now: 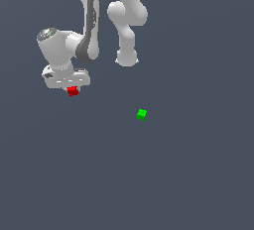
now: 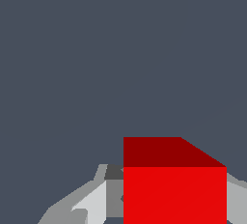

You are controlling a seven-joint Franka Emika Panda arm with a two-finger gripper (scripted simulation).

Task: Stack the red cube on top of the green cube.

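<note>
Red cube (image 1: 73, 91) sits between gripper (image 1: 72, 90) fingers; green cube (image 1: 141, 114) well apart.

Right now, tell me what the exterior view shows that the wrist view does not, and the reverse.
Only the exterior view shows the tiny bright green cube, lying apart from the arm toward that view's right, plus the white robot arm above. Only the wrist view shows the pale grey fingers up close, flanking the cube. Both share the tiny bright red cube at the gripper and the plain dark grey floor.
</note>
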